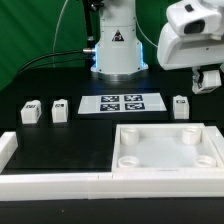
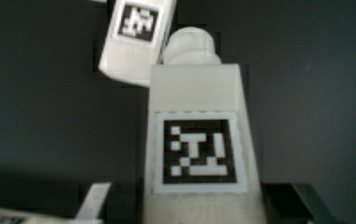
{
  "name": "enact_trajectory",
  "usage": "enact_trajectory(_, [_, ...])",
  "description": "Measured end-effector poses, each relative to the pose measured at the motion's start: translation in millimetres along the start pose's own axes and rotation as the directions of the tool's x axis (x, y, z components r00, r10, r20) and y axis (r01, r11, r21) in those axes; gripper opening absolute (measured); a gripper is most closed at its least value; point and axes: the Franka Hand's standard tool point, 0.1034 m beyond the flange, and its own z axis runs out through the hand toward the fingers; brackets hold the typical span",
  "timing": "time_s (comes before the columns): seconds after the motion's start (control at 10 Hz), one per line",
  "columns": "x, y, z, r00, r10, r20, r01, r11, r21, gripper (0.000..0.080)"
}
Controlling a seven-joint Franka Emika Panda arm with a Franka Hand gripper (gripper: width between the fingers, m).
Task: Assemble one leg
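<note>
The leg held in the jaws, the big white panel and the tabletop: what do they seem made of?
The leg looks like white plastic, matte and smooth, with a rounded moulded tip; its tag seems a printed sticker. The panel looks like the same white plastic, its round sockets moulded in. The table is dull black, perhaps a cloth or mat; I cannot tell which.

1. Three on the table (image 1: 90,135): leg (image 1: 30,111), leg (image 1: 60,109), leg (image 1: 181,106). The wrist view's close-up leg (image 2: 196,130) is probably a fourth.
2. One panel (image 1: 165,148).
3. One marker board (image 1: 122,102), carrying four tags.
</note>
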Motion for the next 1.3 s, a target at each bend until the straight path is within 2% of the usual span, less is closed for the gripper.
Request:
enact_trajectory(0.1, [8.6, 7.0, -12.0, 0.998, 0.005, -0.059, -0.005, 1.000, 0.004, 0.0294])
enact_trajectory(0.2, [21.2, 10.5, -19.0, 0.988, 0.009, -0.153, -0.007, 1.000, 0.009, 0.0294])
enact_trajectory(0.3, [26.3, 13.3, -25.1, 0.977, 0.002, -0.213, 0.000, 1.000, 0.009, 0.0294])
enact_trajectory(0.4, [36.7, 15.5, -35.3, 0.942, 0.001, -0.335, 0.003, 1.000, 0.012, 0.0294])
enact_trajectory(0.5, [39.6, 17.1, -38.0, 0.905, -0.011, -0.426, 0.016, 1.000, 0.010, 0.0294])
enact_trajectory(0.6, [32.2, 17.3, -29.9, 0.922, -0.012, -0.388, 0.016, 1.000, 0.007, 0.0294])
enact_trajectory(0.8, [33.3, 17.2, -30.5, 0.922, -0.011, -0.386, 0.015, 1.000, 0.008, 0.0294])
enact_trajectory(0.9, [34.5, 18.4, -30.4, 0.923, -0.032, -0.384, 0.034, 0.999, 0.000, 0.0294])
enact_trajectory(1.0, [46.5, 24.3, -37.1, 0.918, -0.091, -0.386, 0.091, 0.996, -0.020, 0.0294])
enact_trajectory(1.3, [87.7, 32.6, -50.7, 0.900, -0.136, -0.415, 0.136, 0.990, -0.028, 0.0294])
